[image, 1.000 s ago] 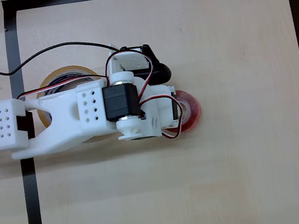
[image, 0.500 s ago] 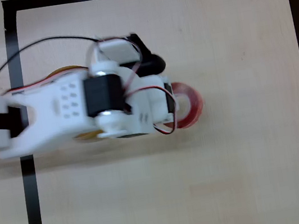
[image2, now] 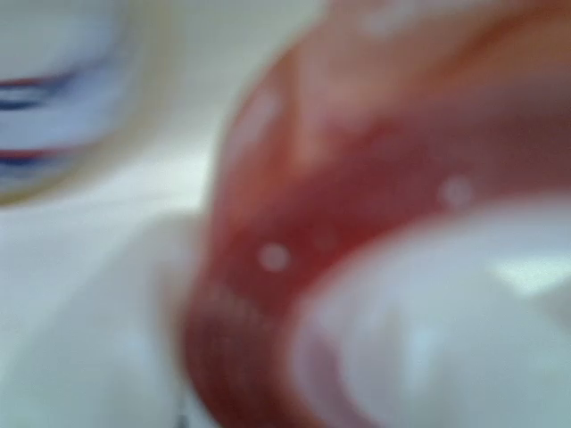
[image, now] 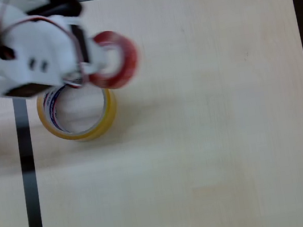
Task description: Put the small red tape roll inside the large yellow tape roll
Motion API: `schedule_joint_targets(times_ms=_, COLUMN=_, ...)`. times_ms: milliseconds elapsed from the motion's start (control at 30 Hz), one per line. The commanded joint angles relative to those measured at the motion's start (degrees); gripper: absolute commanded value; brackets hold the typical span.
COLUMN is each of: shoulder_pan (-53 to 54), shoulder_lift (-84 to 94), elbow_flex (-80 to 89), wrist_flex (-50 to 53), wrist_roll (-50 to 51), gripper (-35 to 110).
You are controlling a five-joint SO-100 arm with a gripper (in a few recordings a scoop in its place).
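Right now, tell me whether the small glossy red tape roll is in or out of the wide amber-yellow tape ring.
Out. The small red tape roll, held by the gripper, sits beyond the yellow tape ring's upper-right rim.

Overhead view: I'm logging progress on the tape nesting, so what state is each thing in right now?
Small glossy red tape roll: held by the gripper, lifted, beside the yellow roll's upper right rim, not inside it.
Large translucent amber-yellow tape roll: flat on the table, centre hole unfilled.
White two-finger gripper: shut on the red roll.
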Motion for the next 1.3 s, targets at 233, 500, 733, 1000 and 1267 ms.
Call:
schedule_joint_targets(times_ms=233, shoulder_pan=1.7, shoulder_lift=26.5, elbow_flex=47.5, wrist_flex=-20.0, wrist_roll=2.2, gripper=0)
schedule_joint_targets(times_ms=500, shoulder_pan=3.0, shoulder_lift=25.8, elbow_flex=55.0, wrist_flex=-25.8, wrist_roll=1.6, gripper=1)
schedule_joint_targets(times_ms=733, shoulder_pan=2.5, shoulder_lift=25.4, elbow_flex=54.9, wrist_flex=-26.5, wrist_roll=1.5, gripper=21)
schedule_joint_targets(times_ms=1000, shoulder_pan=2.6, shoulder_lift=28.1, elbow_flex=54.5, wrist_flex=-26.5, wrist_roll=1.5, gripper=23)
schedule_joint_targets(times_ms=1267, shoulder_pan=8.3, shoulder_lift=41.7, elbow_flex=47.0, wrist_flex=-21.6, wrist_roll=-0.2, gripper=0)
